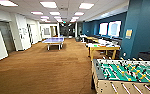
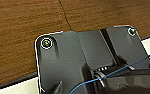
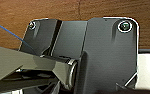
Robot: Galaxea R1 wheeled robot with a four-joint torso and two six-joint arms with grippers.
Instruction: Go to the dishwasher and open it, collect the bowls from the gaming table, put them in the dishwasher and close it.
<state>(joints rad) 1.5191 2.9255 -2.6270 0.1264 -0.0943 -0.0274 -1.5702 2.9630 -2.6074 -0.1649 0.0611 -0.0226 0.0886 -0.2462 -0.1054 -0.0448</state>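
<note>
Foosball table [image 1: 126, 72]: nearest, green field.
Wooden worktop [image 1: 103, 47]: just beyond foosball table.
Ping-pong table [image 1: 53, 40]: well beyond, across carpet [image 1: 41, 67].
Fingers: state cannot be told.

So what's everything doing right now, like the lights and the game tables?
Ceiling lights: switched on.
Table-football table: standing upright, nobody playing, rods in place.
Ping-pong table: set up flat, no one at it.
Wooden-legged table: standing, with things lying on top, too blurry to name.
Windows: bright with daylight.
Carpet: brown.
</note>
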